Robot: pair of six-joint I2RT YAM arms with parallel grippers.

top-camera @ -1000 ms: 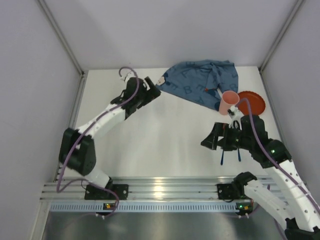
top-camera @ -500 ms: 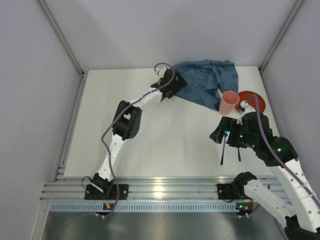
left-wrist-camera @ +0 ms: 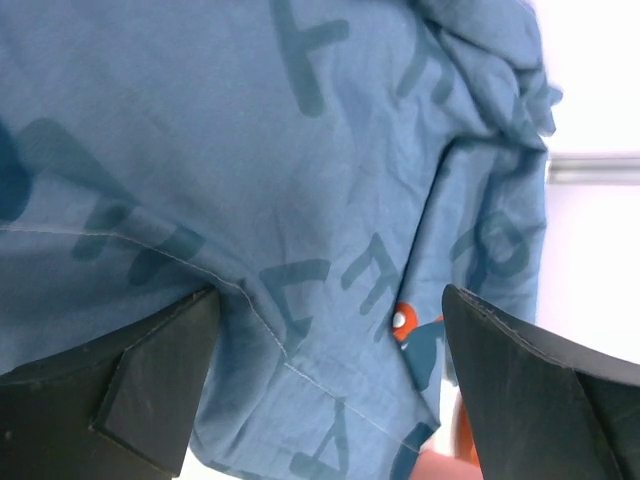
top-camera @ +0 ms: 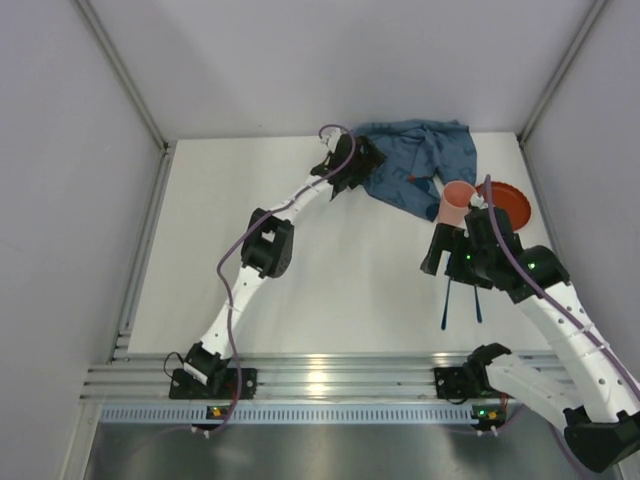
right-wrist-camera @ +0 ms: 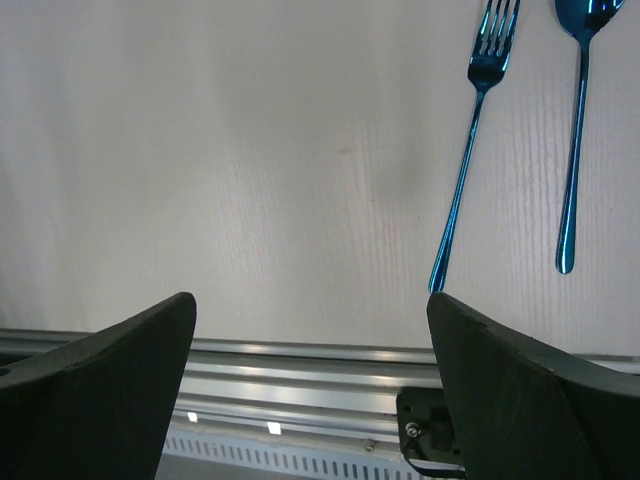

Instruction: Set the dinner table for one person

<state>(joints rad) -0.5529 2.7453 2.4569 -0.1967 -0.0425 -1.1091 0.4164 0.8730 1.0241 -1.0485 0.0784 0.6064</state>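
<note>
The dinner table (top-camera: 330, 270) is a white top. A crumpled blue cloth mat (top-camera: 430, 160) printed with letters lies at its back. My left gripper (top-camera: 360, 165) reaches over the mat's left edge. In the left wrist view the left gripper (left-wrist-camera: 330, 390) is open, its jaws wide apart above the mat's (left-wrist-camera: 300, 180) hemmed fold, nothing clamped. A pink cup (top-camera: 457, 203) stands beside an orange-red plate (top-camera: 508, 205). A blue fork (right-wrist-camera: 465, 170) and blue spoon (right-wrist-camera: 572, 150) lie on the table. My right gripper (right-wrist-camera: 312, 390) hangs open and empty over bare table, left of the fork.
A ribbed silver rail (top-camera: 320, 375) runs along the near edge, with both arm bases bolted to it. Grey walls enclose the table on the left, back and right. The right arm's wrist (top-camera: 480, 255) sits just in front of the cup and the plate.
My left arm has stretched from the back left of the table rightward onto the mat's edge. My right arm has shifted slightly back towards the cup. Both grippers stayed open.
</note>
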